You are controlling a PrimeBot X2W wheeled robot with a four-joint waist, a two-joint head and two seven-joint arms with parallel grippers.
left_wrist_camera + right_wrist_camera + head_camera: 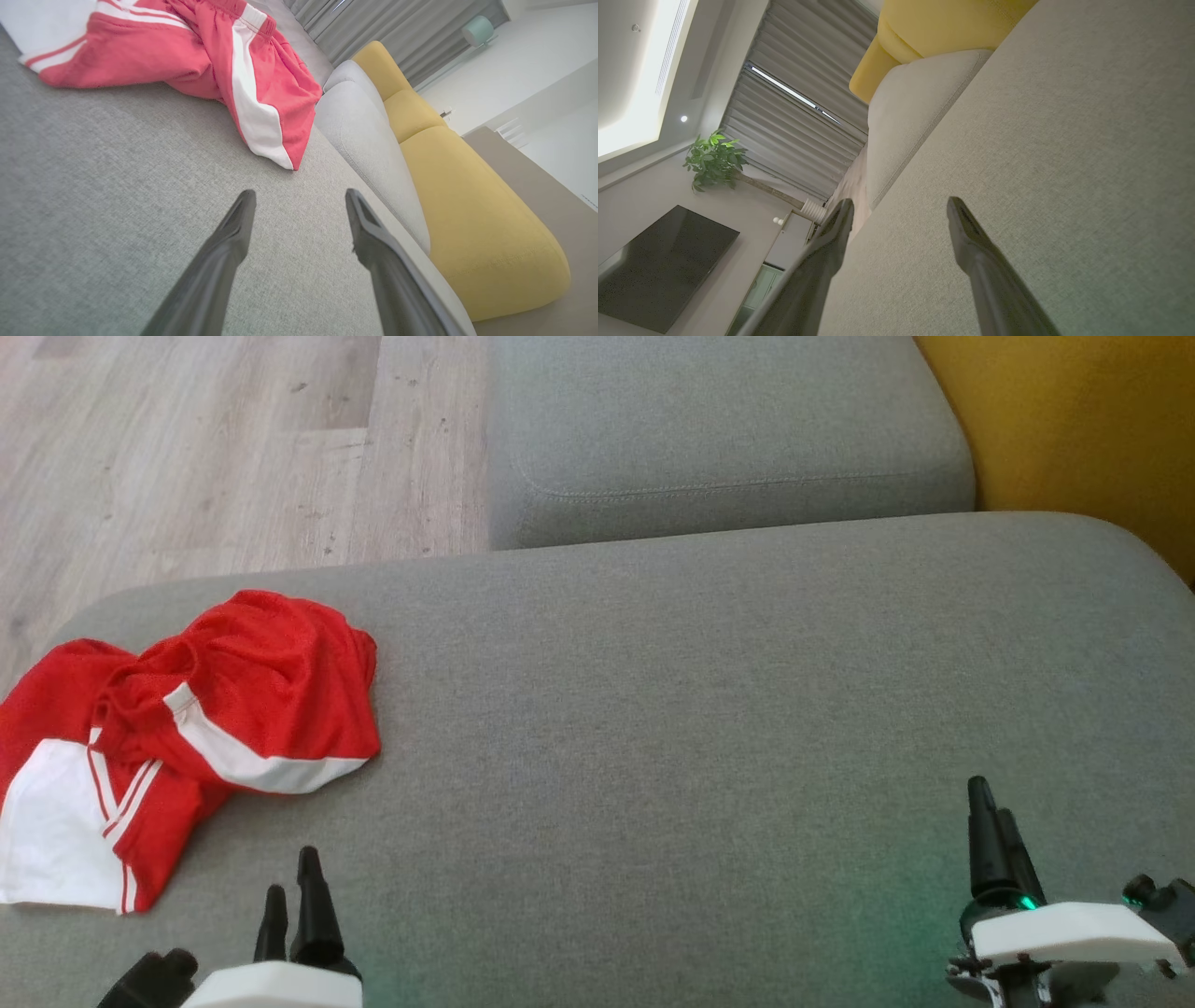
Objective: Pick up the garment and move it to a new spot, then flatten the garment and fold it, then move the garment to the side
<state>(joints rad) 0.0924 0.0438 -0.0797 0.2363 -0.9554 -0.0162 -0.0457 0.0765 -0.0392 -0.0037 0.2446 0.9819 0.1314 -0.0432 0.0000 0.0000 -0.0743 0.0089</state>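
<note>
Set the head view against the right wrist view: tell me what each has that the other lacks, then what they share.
Head view, not right wrist view: the red and white garment, crumpled at the seat's left, and the left gripper.
Right wrist view, not head view: a plant, a dark screen and curtains.
Both: the grey sofa, the yellow cushion and the right gripper, open and empty.

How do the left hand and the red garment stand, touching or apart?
Apart. The left wrist view shows bare grey cushion between the open left hand and the garment.
</note>
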